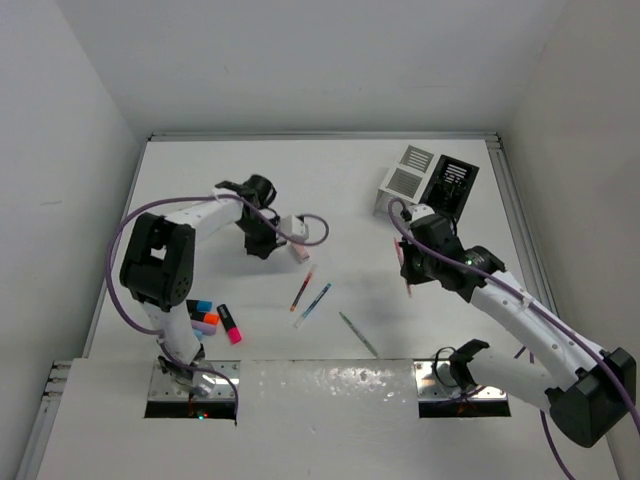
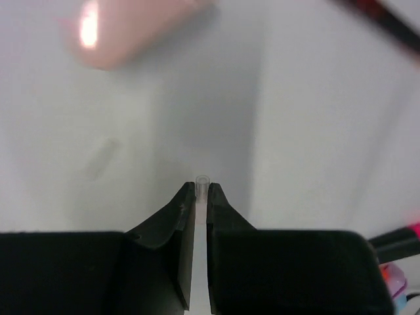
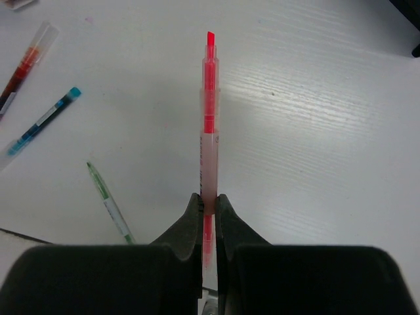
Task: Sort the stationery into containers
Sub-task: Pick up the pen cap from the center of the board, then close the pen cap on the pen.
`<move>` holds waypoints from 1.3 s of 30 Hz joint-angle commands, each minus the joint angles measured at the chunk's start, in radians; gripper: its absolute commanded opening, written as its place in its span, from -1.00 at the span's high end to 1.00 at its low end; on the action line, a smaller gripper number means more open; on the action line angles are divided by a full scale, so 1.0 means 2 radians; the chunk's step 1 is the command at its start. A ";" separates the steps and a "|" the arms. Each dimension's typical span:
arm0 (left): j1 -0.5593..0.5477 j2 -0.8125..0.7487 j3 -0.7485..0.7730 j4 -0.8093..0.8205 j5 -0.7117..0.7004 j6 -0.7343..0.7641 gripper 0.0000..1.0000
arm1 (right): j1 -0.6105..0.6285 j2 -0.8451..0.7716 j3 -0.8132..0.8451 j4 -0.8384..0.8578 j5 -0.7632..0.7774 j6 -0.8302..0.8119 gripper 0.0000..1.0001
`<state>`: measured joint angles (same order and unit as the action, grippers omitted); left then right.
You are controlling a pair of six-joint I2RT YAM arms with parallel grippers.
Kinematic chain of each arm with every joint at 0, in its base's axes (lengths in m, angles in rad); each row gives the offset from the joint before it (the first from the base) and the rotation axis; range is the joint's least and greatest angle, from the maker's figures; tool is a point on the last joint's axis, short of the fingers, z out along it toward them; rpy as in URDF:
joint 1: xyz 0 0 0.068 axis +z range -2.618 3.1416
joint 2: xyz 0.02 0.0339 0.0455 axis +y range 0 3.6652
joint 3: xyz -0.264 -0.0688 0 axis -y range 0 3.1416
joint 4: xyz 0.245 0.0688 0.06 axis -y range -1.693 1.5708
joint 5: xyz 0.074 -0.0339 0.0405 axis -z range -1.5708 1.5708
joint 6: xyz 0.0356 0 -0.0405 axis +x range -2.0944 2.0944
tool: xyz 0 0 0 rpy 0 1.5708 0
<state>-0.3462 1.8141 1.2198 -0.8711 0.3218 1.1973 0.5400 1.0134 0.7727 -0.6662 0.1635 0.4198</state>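
Note:
My right gripper (image 3: 209,202) is shut on a pink-red pen (image 3: 209,98) that sticks out ahead of the jaws, above the table. From above, this gripper (image 1: 407,262) is in front of the white container (image 1: 403,178) and the black container (image 1: 451,185). My left gripper (image 2: 201,191) is shut on a small clear pen cap whose end shows between the fingertips. From above, it (image 1: 262,238) is just left of the pink eraser (image 1: 297,250), which is blurred in the left wrist view (image 2: 125,33).
A red pen (image 1: 303,289), a blue pen (image 1: 313,304) and a green-grey pen (image 1: 357,333) lie mid-table; they also show in the right wrist view: red pen (image 3: 26,62), blue pen (image 3: 42,121), green-grey pen (image 3: 108,200). Highlighters (image 1: 212,317) lie near the left arm's base.

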 commanded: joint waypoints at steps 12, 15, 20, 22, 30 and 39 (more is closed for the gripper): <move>0.067 -0.117 0.124 0.425 0.252 -0.894 1.00 | 0.061 0.025 0.105 0.091 -0.060 -0.015 1.00; 0.047 -0.129 0.110 0.441 0.238 -0.935 1.00 | 0.093 0.037 0.125 0.116 -0.049 -0.008 1.00; 0.034 -0.135 0.115 0.441 0.234 -0.961 1.00 | 0.136 0.051 0.128 0.172 -0.033 0.003 1.00; 0.030 -0.135 0.116 0.442 0.233 -0.963 1.00 | 0.145 0.062 0.131 0.200 -0.034 0.007 1.00; 0.027 -0.148 0.087 0.448 0.242 -0.968 1.00 | 0.153 0.086 0.144 0.243 -0.004 0.015 1.00; 0.020 -0.152 0.085 0.437 0.246 -0.943 1.00 | 0.141 0.110 0.161 0.251 0.006 0.022 1.00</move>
<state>-0.2913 1.5608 1.3899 -0.0269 0.7967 -0.7067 0.8276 1.2137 1.0538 -0.2226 0.1555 0.4465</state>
